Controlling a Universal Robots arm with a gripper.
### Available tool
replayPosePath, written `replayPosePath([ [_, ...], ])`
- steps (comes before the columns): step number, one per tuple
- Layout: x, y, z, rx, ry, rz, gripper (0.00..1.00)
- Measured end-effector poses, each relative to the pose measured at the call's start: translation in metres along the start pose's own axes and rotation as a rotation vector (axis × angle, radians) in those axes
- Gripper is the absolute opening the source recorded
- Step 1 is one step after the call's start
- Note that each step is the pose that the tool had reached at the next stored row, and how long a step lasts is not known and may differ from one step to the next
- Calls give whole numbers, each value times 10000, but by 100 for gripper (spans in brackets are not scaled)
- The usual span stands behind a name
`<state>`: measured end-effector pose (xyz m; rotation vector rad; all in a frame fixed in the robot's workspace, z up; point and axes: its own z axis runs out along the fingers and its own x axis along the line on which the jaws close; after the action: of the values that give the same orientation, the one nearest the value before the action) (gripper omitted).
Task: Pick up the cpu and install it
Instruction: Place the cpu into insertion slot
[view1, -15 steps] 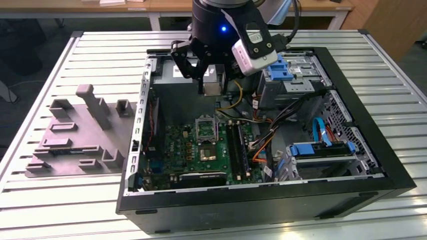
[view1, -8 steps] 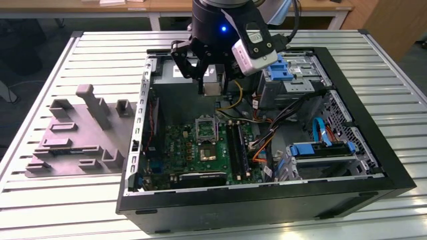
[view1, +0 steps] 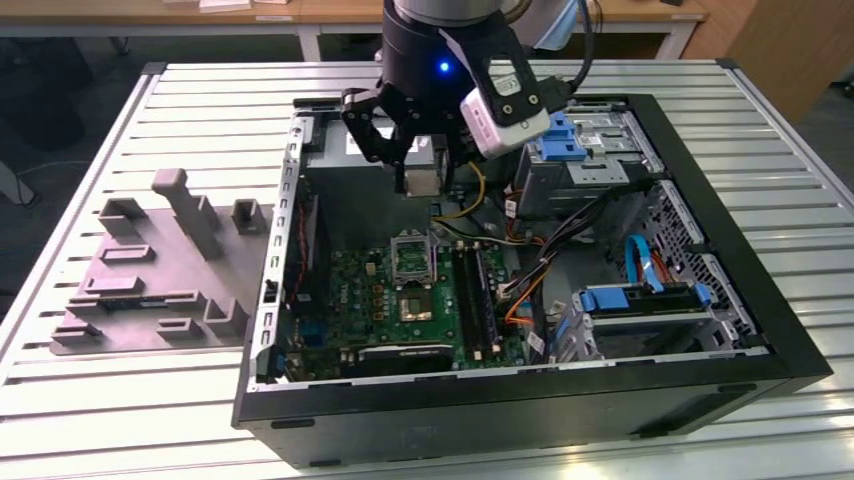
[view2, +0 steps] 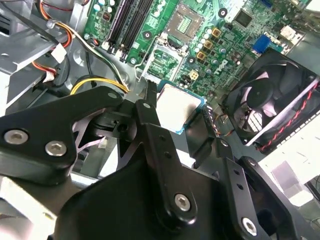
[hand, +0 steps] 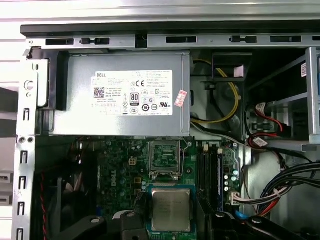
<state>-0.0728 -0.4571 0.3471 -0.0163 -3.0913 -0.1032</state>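
The cpu is a small square chip with a silvery top and a thin green rim, hanging above the open computer case. My gripper is shut on it, one black finger on each side. In both wrist views the cpu sits between the fingers, over the green motherboard. Below it lies the open socket, with its silver hinged frame swung back toward the power supply. The chip is well above the board, touching nothing else.
A grey power supply with a white label fills the case's far end. Memory slots and bundled cables run beside the socket. A black fan and blue-tabbed drive cages stand nearby. A grey fixture lies on the exterior view's left.
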Motion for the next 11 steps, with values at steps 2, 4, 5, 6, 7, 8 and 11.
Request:
replayPosePath([
  [2, 0, -8, 36, 0, 0, 0, 47],
  [4, 0, -23, 71, 1, 1, 1, 47],
  [5, 1, -41, 86, 3, 2, 2, 47],
  [6, 2, -64, 99, 2, 1, 3, 47],
  [7, 2, -88, 111, 1, 0, 3, 47],
  [8, 1, -113, 120, 1, 0, 3, 47],
  [11, -1, -160, 156, -1, 0, 3, 47],
])
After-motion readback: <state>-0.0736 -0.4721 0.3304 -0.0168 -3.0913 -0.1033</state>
